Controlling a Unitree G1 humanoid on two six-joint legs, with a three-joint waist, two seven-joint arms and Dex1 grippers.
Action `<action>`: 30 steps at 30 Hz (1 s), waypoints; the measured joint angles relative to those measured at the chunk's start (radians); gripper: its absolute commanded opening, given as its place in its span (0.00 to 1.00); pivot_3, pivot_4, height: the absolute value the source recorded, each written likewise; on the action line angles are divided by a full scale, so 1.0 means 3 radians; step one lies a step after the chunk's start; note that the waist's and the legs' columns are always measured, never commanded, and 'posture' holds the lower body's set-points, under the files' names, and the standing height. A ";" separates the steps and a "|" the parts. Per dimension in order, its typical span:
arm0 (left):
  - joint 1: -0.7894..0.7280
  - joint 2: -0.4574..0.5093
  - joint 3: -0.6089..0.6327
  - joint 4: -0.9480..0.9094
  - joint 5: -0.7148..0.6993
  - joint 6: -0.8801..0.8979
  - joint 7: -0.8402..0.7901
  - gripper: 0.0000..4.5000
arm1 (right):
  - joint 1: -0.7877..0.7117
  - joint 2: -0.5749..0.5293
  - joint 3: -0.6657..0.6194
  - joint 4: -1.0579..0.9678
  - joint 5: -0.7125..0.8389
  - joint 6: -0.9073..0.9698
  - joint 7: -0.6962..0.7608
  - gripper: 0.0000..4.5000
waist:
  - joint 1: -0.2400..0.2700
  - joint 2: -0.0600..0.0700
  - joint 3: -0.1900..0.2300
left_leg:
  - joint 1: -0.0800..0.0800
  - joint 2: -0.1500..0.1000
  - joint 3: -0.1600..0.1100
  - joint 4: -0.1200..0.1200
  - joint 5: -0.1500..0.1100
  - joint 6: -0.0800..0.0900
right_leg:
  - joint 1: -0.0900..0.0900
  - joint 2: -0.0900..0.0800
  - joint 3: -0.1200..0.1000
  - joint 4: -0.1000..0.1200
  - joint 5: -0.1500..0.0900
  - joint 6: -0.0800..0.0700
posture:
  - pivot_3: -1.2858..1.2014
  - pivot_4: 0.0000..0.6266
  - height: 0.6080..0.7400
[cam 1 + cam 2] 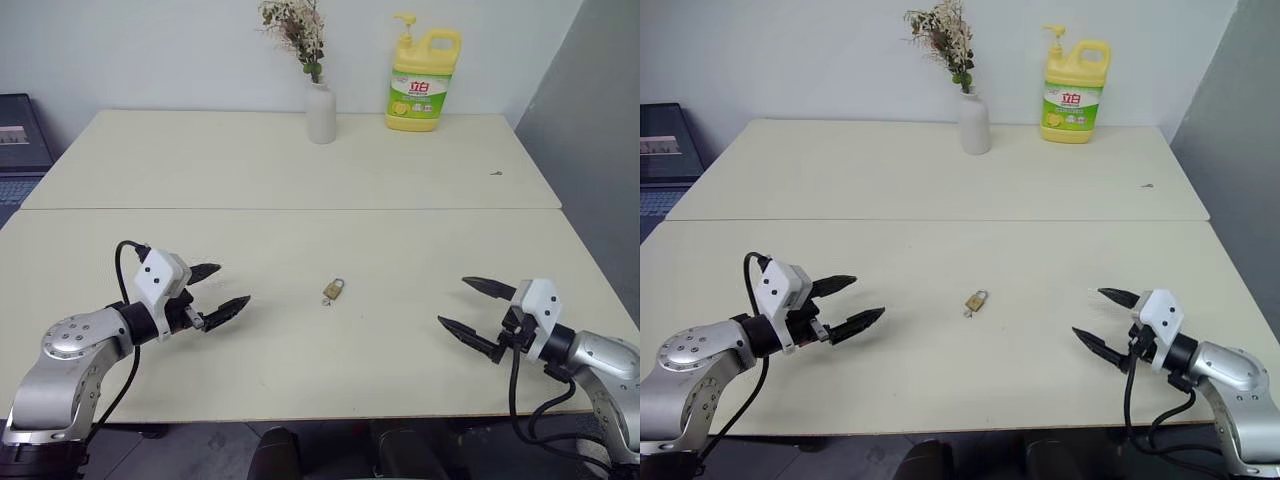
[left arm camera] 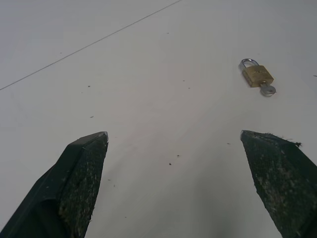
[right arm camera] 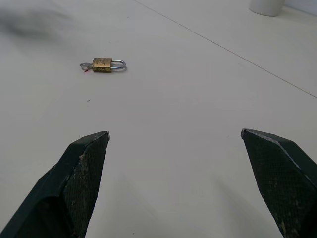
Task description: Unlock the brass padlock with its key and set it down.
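One small brass padlock (image 1: 334, 289) lies flat on the pale bench (image 1: 300, 170), roughly midway between the two arms and well apart from both; its thin silvery shackle looks seated in the body, and a small silver key (image 2: 268, 89) sits at the keyhole end, apparently already inserted, though how deep it goes is too small to tell. Neither gripper touches it; the left gripper (image 1: 217, 290) hovers just above the bench with its two black fingers spread wide and empty, and the right gripper (image 1: 472, 308) mirrors it on the other side, also spread wide and empty, both aimed inward toward the lock.

Judging from this, the step in hand is the first approach; one gripper would do well to pin the squarish body by its flat sides while the other pinches the key head and turns it, since the lock is tiny, light and likely to skid or spin if pushed from one side alone.

Bench surface is smooth, cream-coloured and made of two tops joined by a seam running across behind the lock; at the far edge stand a white vase (image 1: 320, 113) of dried flowers and a yellow detergent bottle (image 1: 423, 80) against a pale wall.
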 measured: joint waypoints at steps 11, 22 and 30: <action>0.0081 -0.0057 -0.0073 -0.0012 0.0072 -0.0199 -0.0001 1.00 | 0.0006 -0.0027 0.0096 -0.0001 0.0001 0.0010 -0.0031 0.99 | 0.0002 0.0000 0.0000 | 0.0000 0.0000 0.0000 0.0000 0.0000 0.0000 | 0.0000 0.0000 0.0000 0.0000 0.0000 0.0000 | 0.52 0.24 1.00; 0.0004 -0.0052 -0.0075 -0.0005 0.0072 -0.0175 0.0031 1.00 | 0.0006 -0.0039 0.0191 -0.0001 -0.0014 0.0080 -0.0165 0.99 | 0.0002 0.0000 0.0000 | 0.0000 0.0000 0.0000 0.0000 0.0000 0.0000 | 0.0000 0.0000 0.0000 0.0000 0.0000 0.0000 | 0.52 0.24 1.00; -0.0053 0.0065 -0.0084 -0.0003 -0.0190 -0.0117 -0.0455 1.00 | -0.0215 -0.0095 0.0299 0.0015 -0.0010 0.0238 -0.0170 0.99 | -0.0003 0.0000 0.0000 | 0.0000 0.0000 0.0001 0.0001 0.0000 0.0000 | -0.0001 0.0000 0.0000 0.0001 0.0000 0.0001 | 0.52 0.24 1.00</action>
